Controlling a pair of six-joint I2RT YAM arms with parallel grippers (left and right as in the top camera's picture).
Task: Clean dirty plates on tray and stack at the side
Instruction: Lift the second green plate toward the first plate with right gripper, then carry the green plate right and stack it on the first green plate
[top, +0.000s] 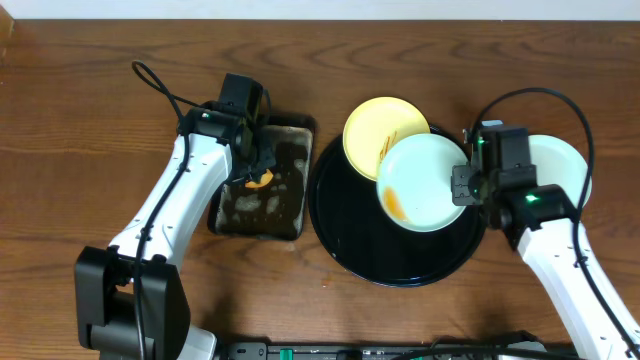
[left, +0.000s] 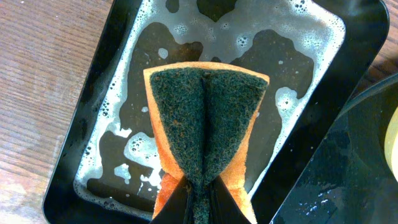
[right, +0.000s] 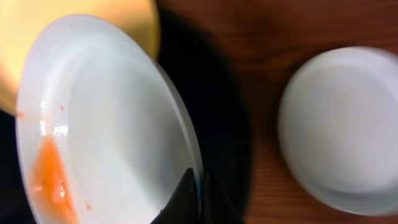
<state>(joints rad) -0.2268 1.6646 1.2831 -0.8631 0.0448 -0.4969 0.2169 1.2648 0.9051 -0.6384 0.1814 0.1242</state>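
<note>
Currently, your inventory stands as follows.

1. Large round glossy black tray (top: 400, 265), at the middle of the brown wooden table (top: 90, 90). It serves as the holding place for soiled ware.
2. Pale yellow round plate (top: 375, 135), marked with thin brown sauce lines. It lies at the tray's far edge, apparently waiting its turn.
3. Pale mint-green round plate (top: 425, 180), with an orange-brown smear on its near-left part. Your right gripper (top: 462, 185) has its jaws clamped on the plate's right rim and holds it tilted above the tray. This probably turns the soiled face toward the left for scrubbing.
4. Orange sponge with a dark green scouring face (left: 205, 124). Your left gripper (left: 198, 202) pinches it into a fold with closed jaws, over the rectangular black pan of soapy water (top: 300, 130) left of the tray. It is likely there to take up suds; whether it touches the water cannot be told.
5. Second pale mint-green round plate (top: 565, 160), clean-looking, on the table right of the tray and partly under your right arm. You may count it as the start of the stack.
</note>
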